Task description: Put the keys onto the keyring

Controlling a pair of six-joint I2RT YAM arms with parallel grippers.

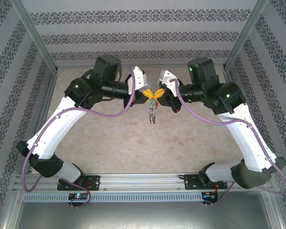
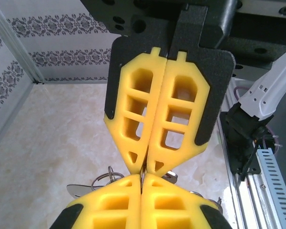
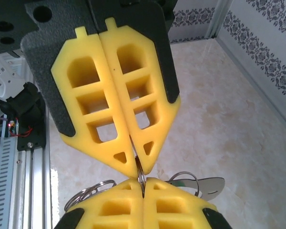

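My left gripper (image 1: 150, 94) and right gripper (image 1: 158, 94) meet tip to tip above the middle of the table. Both are shut on a thin metal ring of the keyring (image 3: 140, 171), seen edge-on between the yellow fingertips. In the left wrist view my left gripper (image 2: 142, 176) sits at the bottom and the right gripper (image 2: 144, 168) points down at it. In the right wrist view my right gripper (image 3: 142, 181) faces the left gripper (image 3: 138, 168). A small bundle (image 1: 152, 116) dangles beneath them. The keys cannot be told apart in that bundle.
Loose silvery rings (image 3: 83, 193) and a flat silvery blade (image 3: 207, 185) with a trace of green beside it hang under the fingers. The beige tabletop (image 1: 133, 143) lies below. Patterned walls enclose three sides, and a metal rail (image 1: 143, 183) carries the arm bases.
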